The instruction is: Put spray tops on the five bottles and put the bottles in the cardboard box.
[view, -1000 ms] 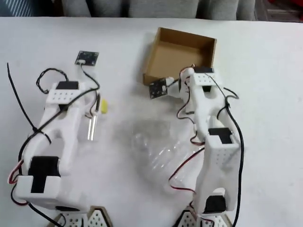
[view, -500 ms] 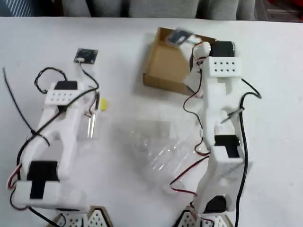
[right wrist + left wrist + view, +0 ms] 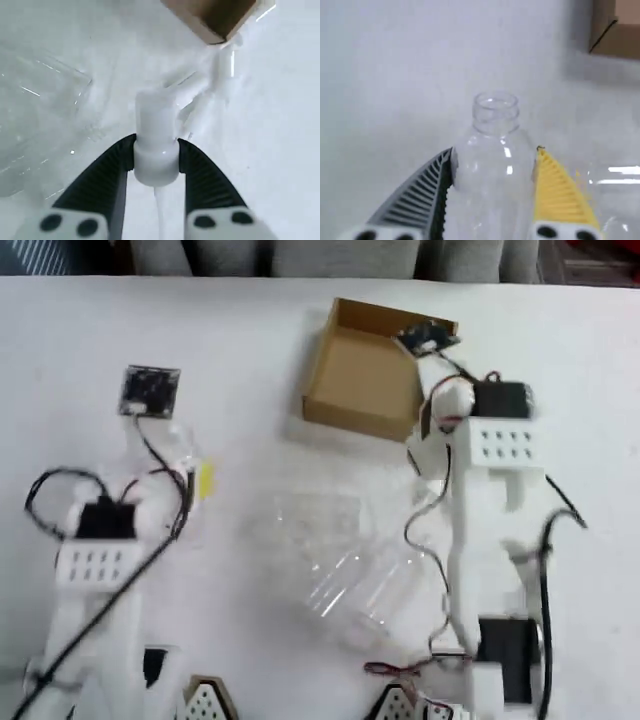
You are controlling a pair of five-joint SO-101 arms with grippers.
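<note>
From above, the cardboard box point(image 3: 365, 380) sits open on the white worktop point(image 3: 240, 320). Clear bottles point(image 3: 335, 560) lie heaped near its front wall, their outlines hard to trace.

Left wrist: the left tool point(image 3: 495, 151) clamps the shoulder of a clear bottle point(image 3: 492, 165) with a bare neck and its base cut off.

Right wrist: the right tool point(image 3: 156, 144) is closed round a white spray top point(image 3: 156, 125), just short of the box's corner.
</note>
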